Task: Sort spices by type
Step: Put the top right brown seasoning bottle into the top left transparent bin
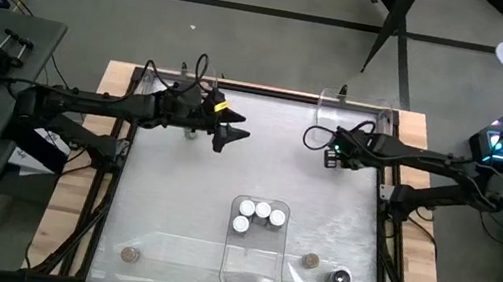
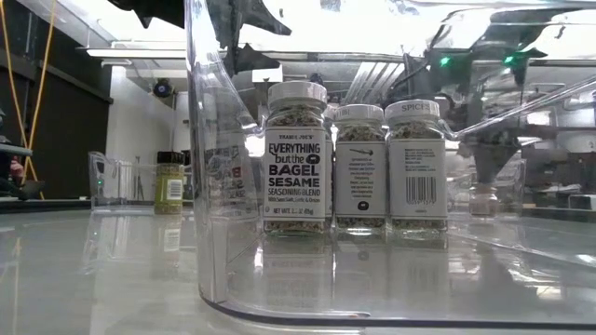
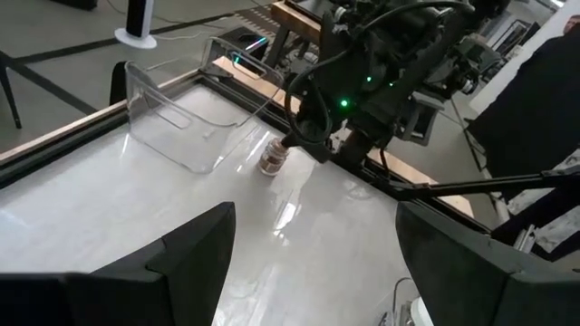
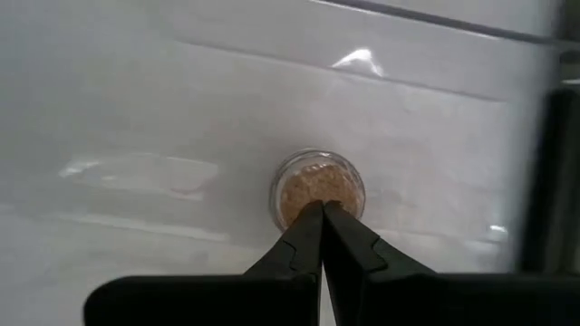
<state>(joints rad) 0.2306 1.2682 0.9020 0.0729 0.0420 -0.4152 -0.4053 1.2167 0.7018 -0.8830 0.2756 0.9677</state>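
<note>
From above, we see a pale, glossy table (image 1: 171,199) framed in wood, standing on a grey floor with a desk, keyboard and mouse beside its left edge. The left gripper (image 1: 232,136) hangs over the far left part of the table, its fingers spread wide with nothing between them. The right gripper (image 1: 345,160) hangs over the far right part, fingers pressed together and holding nothing. A clear tray (image 1: 252,263) sits at the middle of the near edge, holding four white-capped jars (image 1: 260,215) at its far end. A tan-capped jar (image 1: 129,254) lies toward the near left corner, another tan-capped one (image 1: 311,262) just right of the tray, and a dark-capped jar (image 1: 341,278) beside that. Another clear tray (image 1: 362,113) stands at the far right edge.

At table height, we see three of the jars (image 2: 358,167) upright side by side inside the tray wall (image 2: 209,140) (one label reads a bagel sesame blend), mirrored in the shiny surface. A small green-labelled jar (image 2: 169,182) stands farther back, with bright ceiling lights beyond.

The left wrist shows the far tray (image 3: 181,118), a small jar (image 3: 272,159) beside it, and the right arm above that jar.

The right wrist shows the shut fingers (image 4: 308,244) directly over an open-topped jar of tan spice (image 4: 319,186).
</note>
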